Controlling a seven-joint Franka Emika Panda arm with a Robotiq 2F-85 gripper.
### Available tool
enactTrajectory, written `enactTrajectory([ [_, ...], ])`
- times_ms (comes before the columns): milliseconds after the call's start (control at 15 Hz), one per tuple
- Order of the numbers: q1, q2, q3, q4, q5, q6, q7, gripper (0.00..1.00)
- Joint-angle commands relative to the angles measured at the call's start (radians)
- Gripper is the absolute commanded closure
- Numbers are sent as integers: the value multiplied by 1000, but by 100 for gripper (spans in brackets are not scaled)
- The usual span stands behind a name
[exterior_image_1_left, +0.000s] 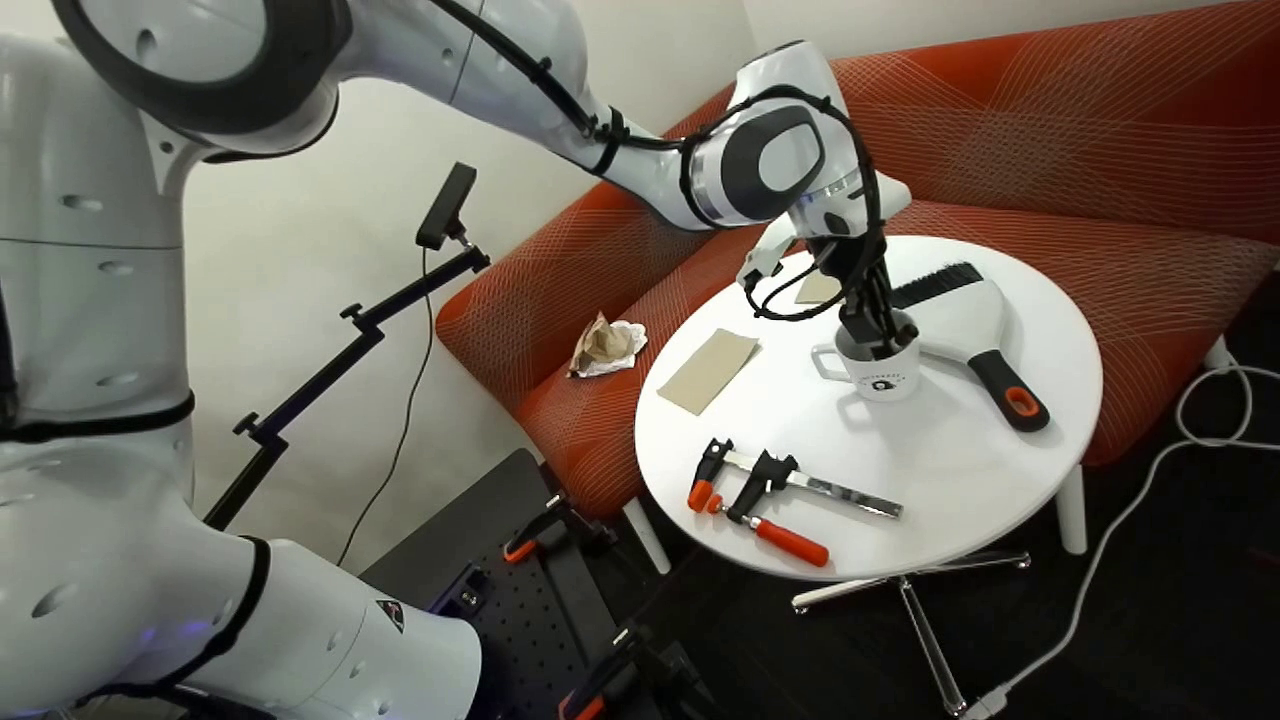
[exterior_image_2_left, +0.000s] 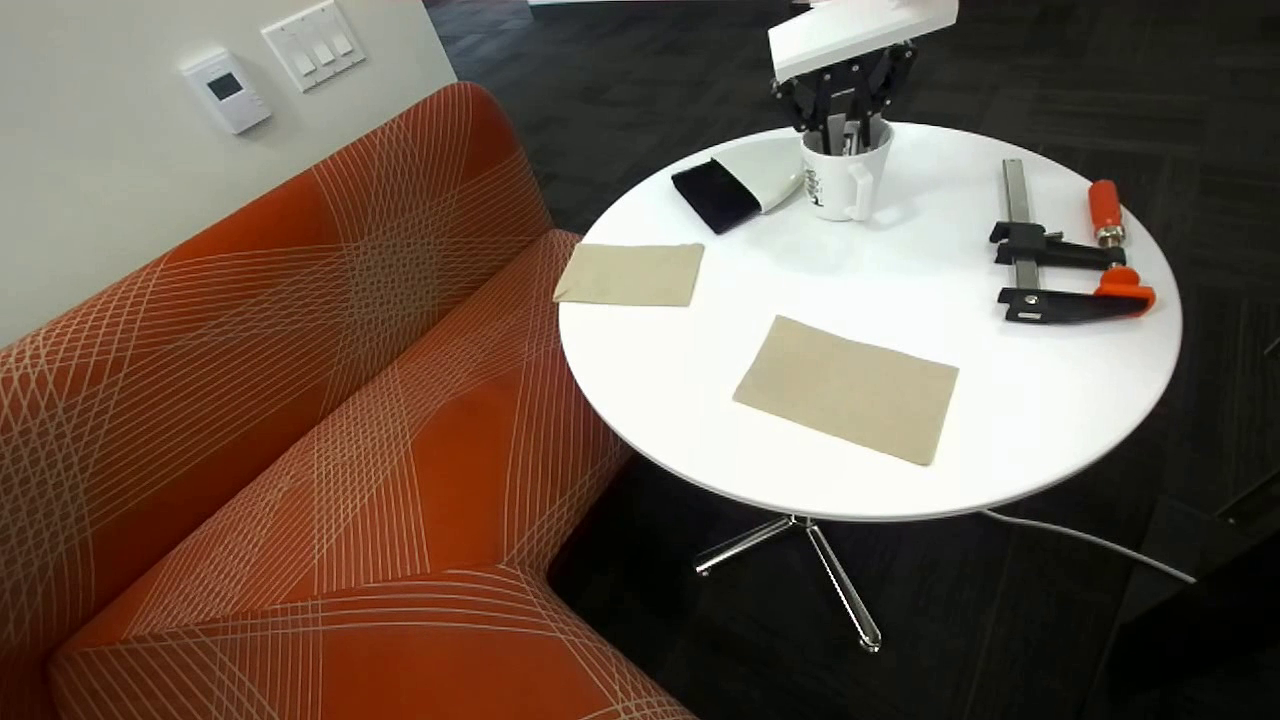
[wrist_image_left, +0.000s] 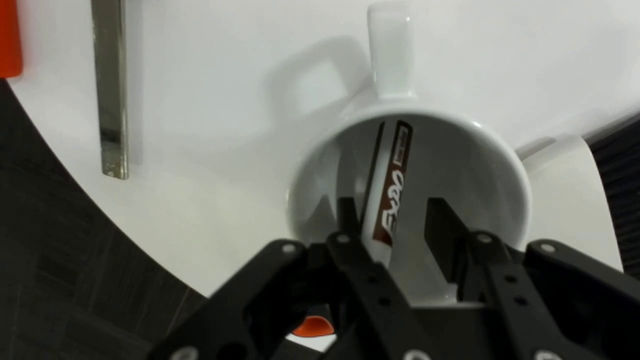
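Observation:
A white mug (exterior_image_1_left: 885, 380) with a dark printed design stands upright on the round white table (exterior_image_2_left: 1040, 400). My gripper (wrist_image_left: 392, 207) points down into it, its fingers apart and inside the rim in the wrist view. A white marker (wrist_image_left: 385, 200) with a brown label leans inside the mug (wrist_image_left: 517, 195). It lies between the fingers, close beside the left one in the wrist view; whether they touch cannot be seen. A wide gap separates it from the right finger (wrist_image_left: 442, 230). The marker's lower end is hidden behind the gripper.
A brush (exterior_image_1_left: 965, 320) with a dark handle lies right beside the mug. A bar clamp (exterior_image_2_left: 1065, 260) with orange parts rests near the table edge. Two brown napkins (exterior_image_2_left: 850, 390) (exterior_image_2_left: 630, 275) lie on the table. An orange sofa (exterior_image_2_left: 400, 450) borders it.

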Motion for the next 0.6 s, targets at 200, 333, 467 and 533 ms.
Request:
enactTrajectory([
  [200, 57, 20, -57, 33, -49, -40, 57, 99],
  [333, 82, -2, -77, 8, -72, -35, 74, 95],
  [467, 114, -36, -102, -29, -109, -27, 106, 95],
  [533, 128, -54, -112, -45, -130, -22, 121, 95],
])
